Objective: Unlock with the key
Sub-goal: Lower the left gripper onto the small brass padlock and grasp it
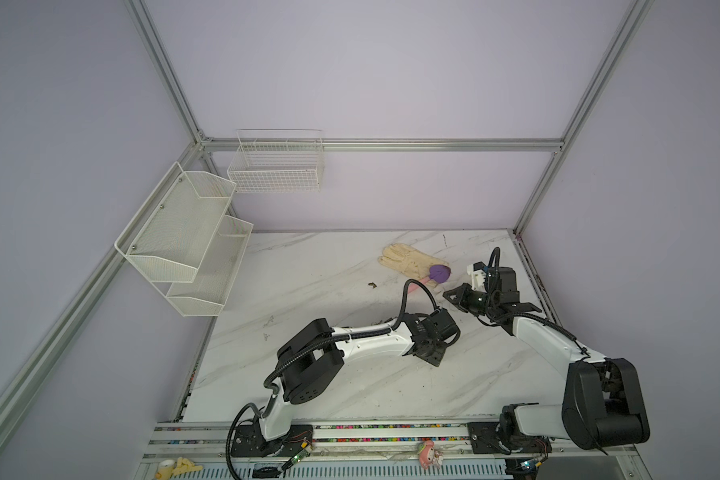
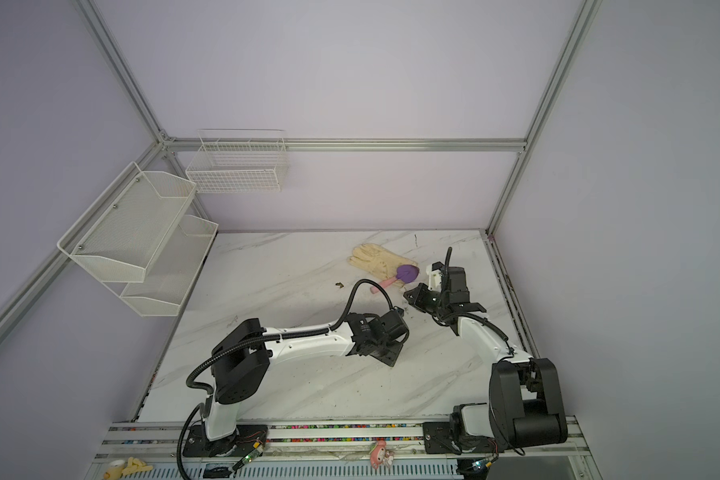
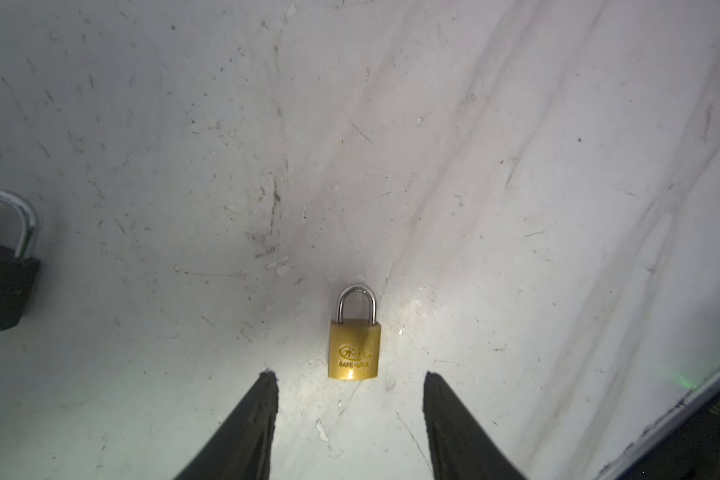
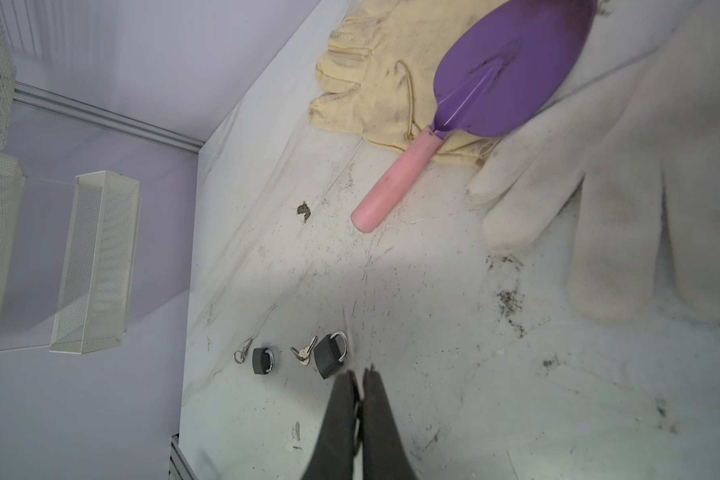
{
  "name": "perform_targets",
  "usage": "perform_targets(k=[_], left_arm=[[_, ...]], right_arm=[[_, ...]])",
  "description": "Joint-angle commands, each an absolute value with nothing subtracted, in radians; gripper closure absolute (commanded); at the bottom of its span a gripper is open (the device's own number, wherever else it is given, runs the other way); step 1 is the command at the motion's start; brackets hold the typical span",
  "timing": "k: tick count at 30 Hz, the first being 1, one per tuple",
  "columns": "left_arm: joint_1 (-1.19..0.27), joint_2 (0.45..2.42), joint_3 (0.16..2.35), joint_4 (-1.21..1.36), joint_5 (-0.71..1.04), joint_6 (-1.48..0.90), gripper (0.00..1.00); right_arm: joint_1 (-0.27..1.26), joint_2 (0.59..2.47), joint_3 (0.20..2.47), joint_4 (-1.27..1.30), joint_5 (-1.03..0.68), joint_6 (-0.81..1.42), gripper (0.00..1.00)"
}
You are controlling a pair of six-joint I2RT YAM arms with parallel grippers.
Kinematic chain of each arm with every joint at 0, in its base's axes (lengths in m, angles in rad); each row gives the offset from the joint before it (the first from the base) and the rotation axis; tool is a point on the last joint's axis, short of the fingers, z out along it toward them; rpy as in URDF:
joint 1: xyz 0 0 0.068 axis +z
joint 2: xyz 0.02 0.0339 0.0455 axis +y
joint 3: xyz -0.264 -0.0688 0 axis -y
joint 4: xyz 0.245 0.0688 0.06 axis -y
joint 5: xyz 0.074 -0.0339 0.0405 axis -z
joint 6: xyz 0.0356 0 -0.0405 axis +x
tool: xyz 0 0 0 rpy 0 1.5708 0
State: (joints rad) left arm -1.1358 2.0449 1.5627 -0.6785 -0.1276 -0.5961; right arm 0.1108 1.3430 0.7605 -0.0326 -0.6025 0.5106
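The left pincer [image 3: 350, 374], spread partway, sits just short of the brass padlock [image 3: 354, 349] lying flat on the table [image 3: 516, 208], so securing it seems the step in hand; next, the closed right pincer [image 4: 360, 374] must likely fetch a key [image 4: 304, 353].

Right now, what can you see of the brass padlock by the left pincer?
Small brass padlock: gold-coloured squarish body stamped with a round logo and lettering, silvery shackle seated at both legs, so it looks locked. It lies flat, face up, on the scuffed marble-look table. The open left pincer sits just short of its base, a finger to each side, touching nothing. No key shows in it; the keyhole is hidden. A black padlock lies apart.
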Motion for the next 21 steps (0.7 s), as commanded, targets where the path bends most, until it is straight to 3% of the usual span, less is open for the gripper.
perform_targets(k=[1,21], left_arm=[[-1.149,2.078,1.683,-0.751,-0.159,-0.548,0.45],[-1.177,2.227,1.783,-0.851,-0.207,-0.557,0.62]], right_arm=[[0.102,1.334,0.752,-0.017,-0.621,0.491,1.00],[0.099,1.350,0.758,-0.002,-0.658,0.491,1.00]])
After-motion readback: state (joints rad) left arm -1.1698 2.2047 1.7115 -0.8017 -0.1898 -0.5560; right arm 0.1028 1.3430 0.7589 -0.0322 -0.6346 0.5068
